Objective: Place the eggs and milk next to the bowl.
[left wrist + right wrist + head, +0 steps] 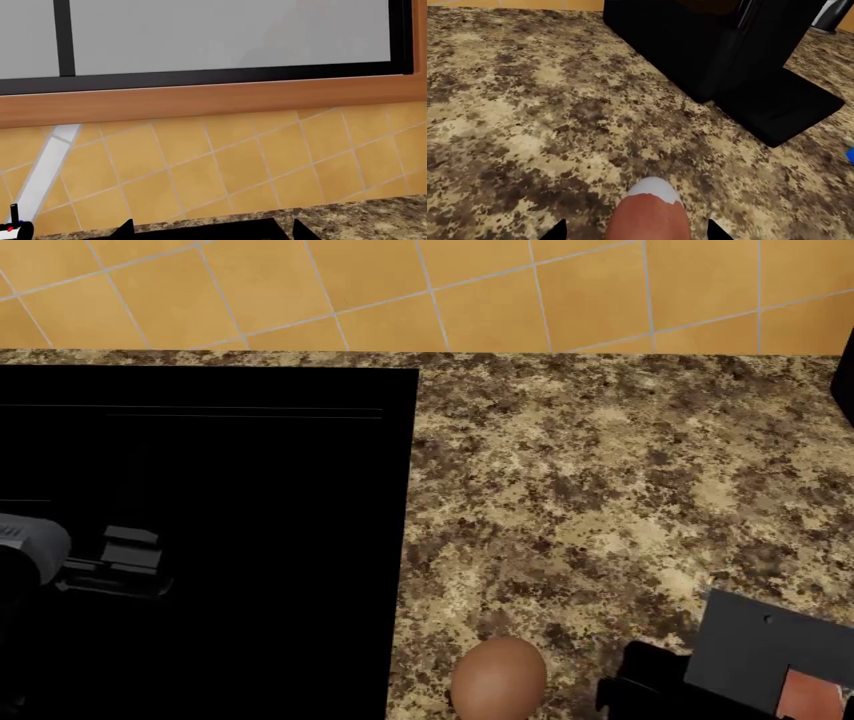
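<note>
Nearest the head camera, left to right: the left gripper (pixel 120 560) hovers over the black cooktop (pixel 200 540), its opening unreadable. One plain tan-brown egg (pixel 499 676) lies on the speckled granite counter (pixel 601 470). The right gripper (pixel 637 231) is open around the reddish-brown, white-capped egg (pixel 647 212), tip forward.

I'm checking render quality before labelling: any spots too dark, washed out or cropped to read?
Head view: the cooktop is pure black, detail lost; the plain egg is cropped at the bottom edge. Left wrist view: the window is flat grey, featureless. Right wrist view: the white-tipped egg looms large, and the black appliance shows no detail.
</note>
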Controlling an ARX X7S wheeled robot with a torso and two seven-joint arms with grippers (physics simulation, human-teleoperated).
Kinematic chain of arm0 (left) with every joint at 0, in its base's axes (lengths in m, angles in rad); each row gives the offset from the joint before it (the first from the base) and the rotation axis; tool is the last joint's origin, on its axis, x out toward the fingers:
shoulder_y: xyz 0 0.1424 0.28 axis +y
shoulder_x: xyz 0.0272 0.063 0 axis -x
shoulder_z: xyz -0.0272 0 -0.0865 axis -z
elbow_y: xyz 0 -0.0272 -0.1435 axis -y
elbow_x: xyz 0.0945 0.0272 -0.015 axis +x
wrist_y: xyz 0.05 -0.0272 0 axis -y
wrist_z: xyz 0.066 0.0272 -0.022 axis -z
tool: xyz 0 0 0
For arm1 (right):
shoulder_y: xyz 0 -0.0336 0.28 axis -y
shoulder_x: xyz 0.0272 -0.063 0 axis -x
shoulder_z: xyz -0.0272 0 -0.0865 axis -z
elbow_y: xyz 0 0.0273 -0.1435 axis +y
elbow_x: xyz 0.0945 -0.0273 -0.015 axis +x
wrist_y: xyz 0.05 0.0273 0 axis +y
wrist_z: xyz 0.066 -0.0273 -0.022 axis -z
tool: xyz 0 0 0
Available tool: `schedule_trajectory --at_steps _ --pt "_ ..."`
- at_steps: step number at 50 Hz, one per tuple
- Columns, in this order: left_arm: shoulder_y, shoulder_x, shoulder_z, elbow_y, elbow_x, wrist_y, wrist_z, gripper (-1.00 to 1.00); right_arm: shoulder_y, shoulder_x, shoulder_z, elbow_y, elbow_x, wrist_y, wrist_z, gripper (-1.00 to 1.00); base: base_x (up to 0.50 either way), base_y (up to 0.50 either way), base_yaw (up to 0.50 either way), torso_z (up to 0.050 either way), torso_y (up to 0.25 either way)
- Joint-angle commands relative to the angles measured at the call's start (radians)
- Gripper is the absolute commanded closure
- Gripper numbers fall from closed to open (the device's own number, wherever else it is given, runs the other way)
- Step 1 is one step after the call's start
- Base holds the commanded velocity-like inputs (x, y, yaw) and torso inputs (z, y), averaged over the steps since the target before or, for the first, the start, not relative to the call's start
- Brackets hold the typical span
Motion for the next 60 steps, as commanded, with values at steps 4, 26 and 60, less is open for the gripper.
schedule_trajectory --at_steps 4,26,60 --pt "-0.005 0.018 -0.012 -0.030 0.037 0.032 0.004 -1.00 -0.004 0.010 -0.003 0.108 -0.043 -0.089 -0.051 -1.00 0.00 0.00 0.00 0.000 0.000" --pt "-0.007 0.016 0.001 -0.058 0.036 0.052 0.002 -1.00 -0.013 0.019 -0.014 0.205 -0.060 -0.154 -0.073 -1.00 0.00 0.00 0.00 0.000 0.000" --pt "-0.013 0.008 0.016 -0.051 0.026 0.051 -0.010 -1.00 -0.012 0.035 -0.024 0.156 -0.058 -0.158 -0.051 1.00 0.00 0.00 0.00 0.000 0.000"
